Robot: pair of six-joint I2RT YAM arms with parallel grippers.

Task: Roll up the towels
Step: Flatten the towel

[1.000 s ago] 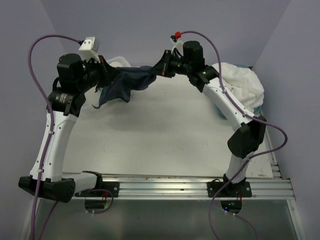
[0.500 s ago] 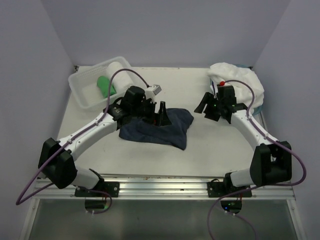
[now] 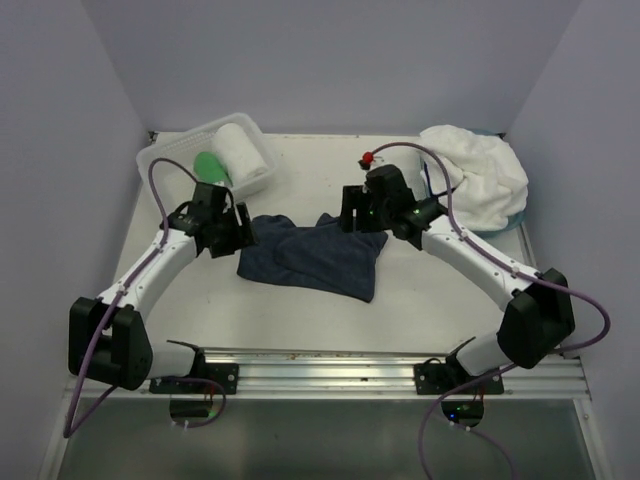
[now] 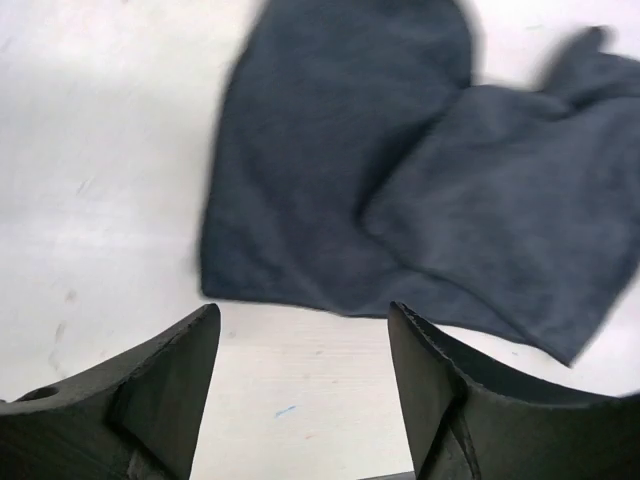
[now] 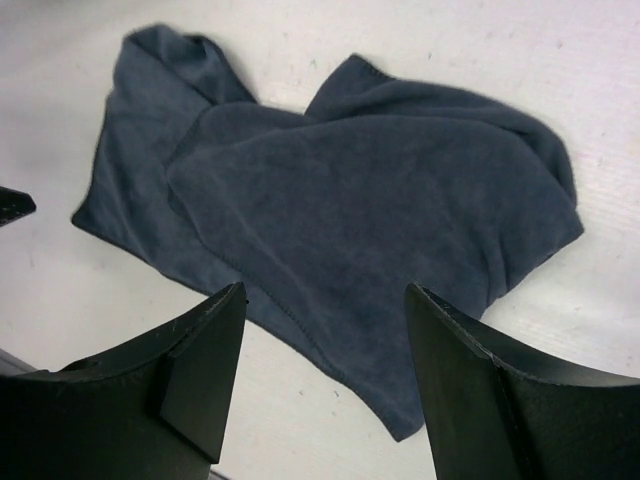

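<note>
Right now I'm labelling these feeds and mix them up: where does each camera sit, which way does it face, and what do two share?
Top external: above and behind, looking down on the table; left arm and right arm show.
Left wrist: on the left arm, facing the navy towel from its left; the open left gripper shows.
Right wrist: on the right arm, facing the navy towel from its far right; the open right gripper shows.
Shared: all see the navy towel.
</note>
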